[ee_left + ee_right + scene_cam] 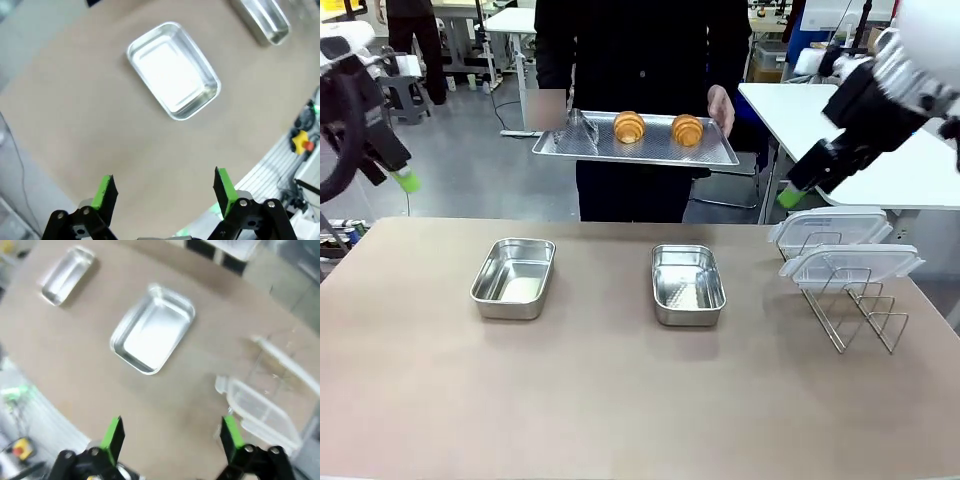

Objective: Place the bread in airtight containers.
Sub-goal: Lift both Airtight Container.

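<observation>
Two golden croissants, the bread (pixel 629 126) (pixel 687 130), lie on a perforated metal tray (pixel 570 146) that a person holds at the table's far side. Two open steel containers stand on the table, one left (pixel 514 277) (pixel 173 70) (pixel 67 274) and one at centre (pixel 687 284) (pixel 152 328) (pixel 262 20). My left gripper (pixel 400 180) (pixel 165 192) hangs open high above the table's left edge, with nothing between its fingers. Raised at the far right above the lids, my right gripper (pixel 788 196) (pixel 171 436) is open too and holds nothing.
Two clear clip-on lids (pixel 830 228) (pixel 850 263) (pixel 260 410) rest on a wire rack (pixel 865 315) at the table's right. The person (pixel 640 50) stands close to the far edge. A white table (pixel 910 170) lies behind the right arm.
</observation>
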Controlling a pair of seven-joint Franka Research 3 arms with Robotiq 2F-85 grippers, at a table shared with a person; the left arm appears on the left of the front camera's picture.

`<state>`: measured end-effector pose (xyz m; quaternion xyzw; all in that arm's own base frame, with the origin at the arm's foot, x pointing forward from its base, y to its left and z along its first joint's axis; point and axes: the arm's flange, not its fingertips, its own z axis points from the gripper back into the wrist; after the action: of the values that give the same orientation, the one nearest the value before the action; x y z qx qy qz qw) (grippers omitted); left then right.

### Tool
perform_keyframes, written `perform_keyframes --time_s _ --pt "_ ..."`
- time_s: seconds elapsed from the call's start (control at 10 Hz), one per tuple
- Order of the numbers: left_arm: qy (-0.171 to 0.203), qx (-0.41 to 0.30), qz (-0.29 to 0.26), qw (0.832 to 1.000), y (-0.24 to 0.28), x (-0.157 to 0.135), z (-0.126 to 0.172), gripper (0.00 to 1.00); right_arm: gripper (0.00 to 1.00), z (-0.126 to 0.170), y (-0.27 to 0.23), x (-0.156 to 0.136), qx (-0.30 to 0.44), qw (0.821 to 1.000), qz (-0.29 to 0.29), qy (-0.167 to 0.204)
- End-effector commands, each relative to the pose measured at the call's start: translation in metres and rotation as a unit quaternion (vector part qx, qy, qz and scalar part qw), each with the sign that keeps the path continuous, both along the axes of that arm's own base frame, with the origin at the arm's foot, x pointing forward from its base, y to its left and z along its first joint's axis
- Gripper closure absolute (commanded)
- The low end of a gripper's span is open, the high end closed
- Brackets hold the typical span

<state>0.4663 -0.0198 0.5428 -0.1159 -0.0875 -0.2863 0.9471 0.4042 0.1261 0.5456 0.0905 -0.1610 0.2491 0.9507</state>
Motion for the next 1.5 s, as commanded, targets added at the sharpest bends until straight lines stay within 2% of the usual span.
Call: perform_keyframes --time_s 0.0,0.1,0.2,0.3,0.8,1.0,1.1,1.4 --pt "0.029 0.01 0.046 0.998 -0.003 0.013 -0.012 0.0 0.0 -0.014 0.017 0.036 -0.025 0.995 -0.075 0.067" --pt "0.037 0.003 0.062 0.997 -0.003 0.013 -0.023 0.0 0.0 -0.028 0.02 0.04 -0.021 0.994 -0.074 0.078" --pt "0.033 0.005 0.061 0.998 -0.005 0.016 -0.03 0.0 0.0 -0.03 0.013 0.045 0.014 0.995 -0.071 0.069" --pt "0.034 0.009 0.046 0.998 -0.003 0.012 -0.024 0.0 0.0 -0.036 0.013 0.03 -0.032 0.996 -0.064 0.058" --pt "0.035 0.007 0.051 0.998 -0.006 0.014 -0.026 0.0 0.0 -0.034 0.015 0.034 -0.022 0.996 -0.062 0.062" --pt "0.033 0.031 0.068 0.997 -0.037 0.044 -0.045 0.0 0.0 -0.055 0.06 0.055 -0.031 0.99 -0.123 0.061" --pt "0.031 0.042 0.069 0.996 -0.048 0.049 -0.059 0.0 0.0 -0.069 0.074 0.061 -0.033 0.987 -0.145 0.059" --pt "0.024 0.06 0.102 0.993 -0.068 0.06 -0.102 0.0 0.0 -0.102 0.099 0.072 -0.03 0.986 -0.159 0.043"
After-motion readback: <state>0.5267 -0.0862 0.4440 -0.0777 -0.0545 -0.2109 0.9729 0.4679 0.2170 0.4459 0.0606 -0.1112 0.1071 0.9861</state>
